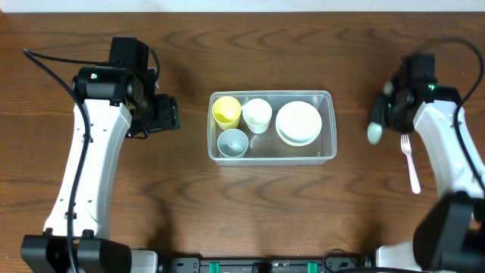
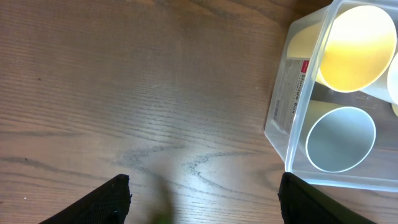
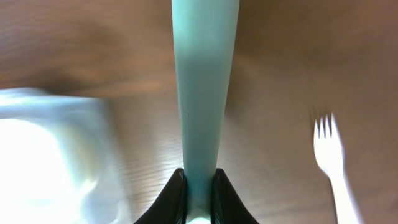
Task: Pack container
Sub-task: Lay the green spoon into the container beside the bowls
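Brown wooden worktop (image 1: 151,197) bears the clear rectangular plastic container (image 1: 327,125), left of the right claw (image 3: 199,186). That claw is clamped on a pale-green plastic utensil (image 3: 202,93), probably for packing. The left claw (image 2: 205,208) gapes wide and empty.

Counted by kind
One container (image 1: 271,94), three cups (yellow cup (image 1: 226,111), white cup (image 1: 257,114), grey-blue cup (image 1: 233,142)), one bowl stack (image 1: 298,122), one fork (image 1: 410,161), one spoon (image 1: 374,133).

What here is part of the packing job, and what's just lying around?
Part of the job:
- clear container, holding a yellow cup, white cup, grey-blue cup and stacked white bowls
- pale green utensil, gripped by the right pincer
- pale fork, probably waiting its turn

Just there:
- left pincer, open and empty
- wooden table
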